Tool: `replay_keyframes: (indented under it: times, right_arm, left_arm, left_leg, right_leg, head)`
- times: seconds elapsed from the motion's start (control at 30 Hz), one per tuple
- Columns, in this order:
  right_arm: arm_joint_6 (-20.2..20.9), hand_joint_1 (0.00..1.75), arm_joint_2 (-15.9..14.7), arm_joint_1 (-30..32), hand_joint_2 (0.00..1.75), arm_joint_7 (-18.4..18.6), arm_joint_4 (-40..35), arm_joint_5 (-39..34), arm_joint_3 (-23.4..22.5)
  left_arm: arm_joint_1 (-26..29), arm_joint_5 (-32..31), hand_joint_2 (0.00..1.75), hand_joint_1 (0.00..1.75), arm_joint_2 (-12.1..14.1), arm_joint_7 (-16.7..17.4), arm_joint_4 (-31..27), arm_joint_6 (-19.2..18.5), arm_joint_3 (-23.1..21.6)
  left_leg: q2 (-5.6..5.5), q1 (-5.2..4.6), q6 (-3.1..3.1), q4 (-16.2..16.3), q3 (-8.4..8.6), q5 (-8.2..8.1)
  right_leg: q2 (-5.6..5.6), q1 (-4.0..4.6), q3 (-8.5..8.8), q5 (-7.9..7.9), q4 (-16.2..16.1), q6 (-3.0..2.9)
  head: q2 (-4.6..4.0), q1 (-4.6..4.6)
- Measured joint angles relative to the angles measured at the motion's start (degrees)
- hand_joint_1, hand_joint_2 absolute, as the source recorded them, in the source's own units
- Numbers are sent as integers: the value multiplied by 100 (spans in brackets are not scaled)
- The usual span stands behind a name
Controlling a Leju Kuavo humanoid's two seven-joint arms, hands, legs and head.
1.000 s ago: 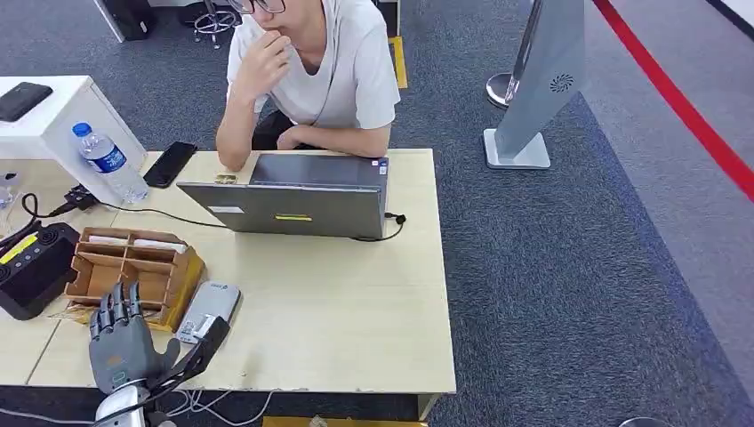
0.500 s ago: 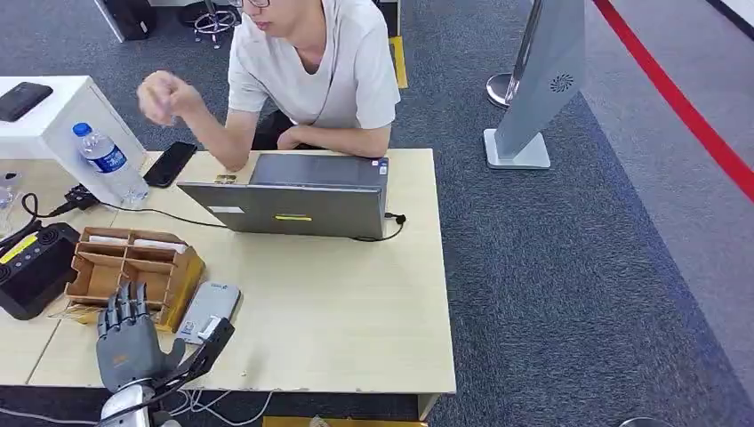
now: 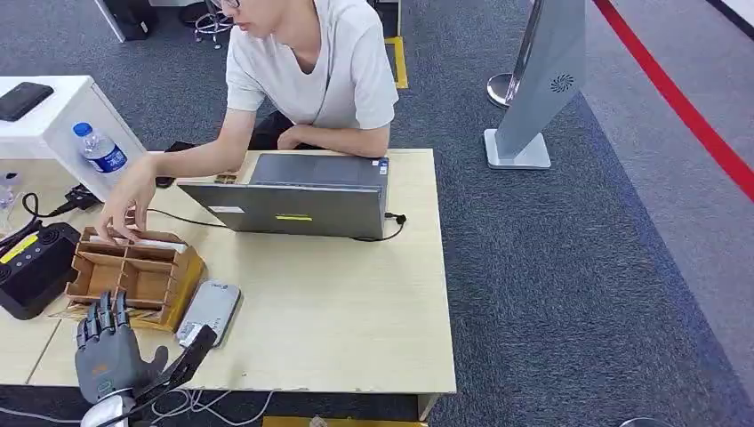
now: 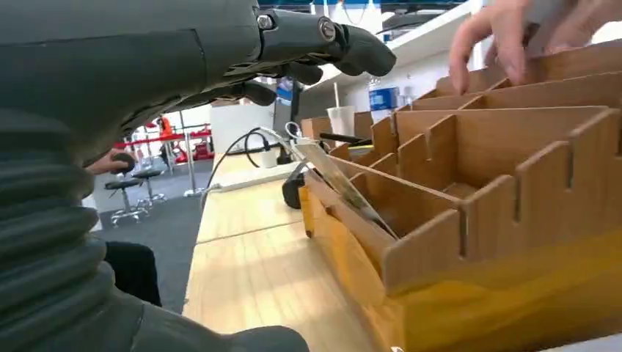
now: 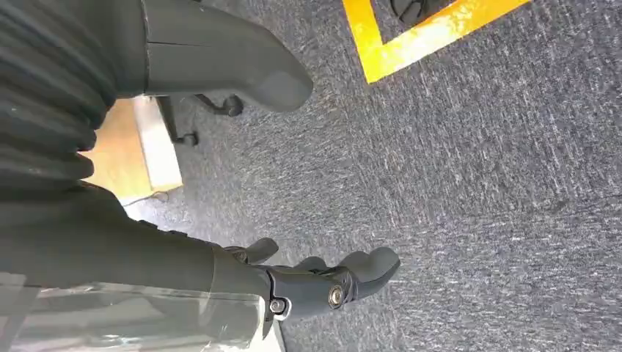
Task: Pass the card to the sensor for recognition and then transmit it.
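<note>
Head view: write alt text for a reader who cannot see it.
The robot's left hand hovers open near a wooden divided organizer on a light table. A seated person's hand reaches into the organizer's far side, beside an open laptop.

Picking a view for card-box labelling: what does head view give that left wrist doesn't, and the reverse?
Head view alone: the laptop, the grey card reader beside the box, the black phone on the white stand, the seated person's torso.

Left wrist alone: close detail of the box's notched dividers and a clear plastic sheet leaning in a near compartment.

Both: the left hand open near the wooden box, the person's hand at its far compartments, the water bottle.
</note>
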Motion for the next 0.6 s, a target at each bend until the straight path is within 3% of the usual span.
replay_keyframes:
  times: [0.3, 0.6]
  right_arm:
    - [13, 0, -2, 1, 175, 26, 7, 11, 0]
    - [13, 0, -2, -3, 175, 26, 7, 2, 0]
  left_arm:
    - [-73, 0, 175, 0, -83, -4, -18, -31, -4]
    - [-167, -7, 175, 0, -144, -72, -590, -262, -352]
  left_leg:
    - [1, 0, 0, 2, 2, 0]
    - [4, 0, 0, 2, 4, 0]
  right_leg:
    - [1, 0, 0, 0, 0, 0]
    - [3, 0, 1, 1, 0, 0]
  head:
    - [0, 0]
    - [0, 0]
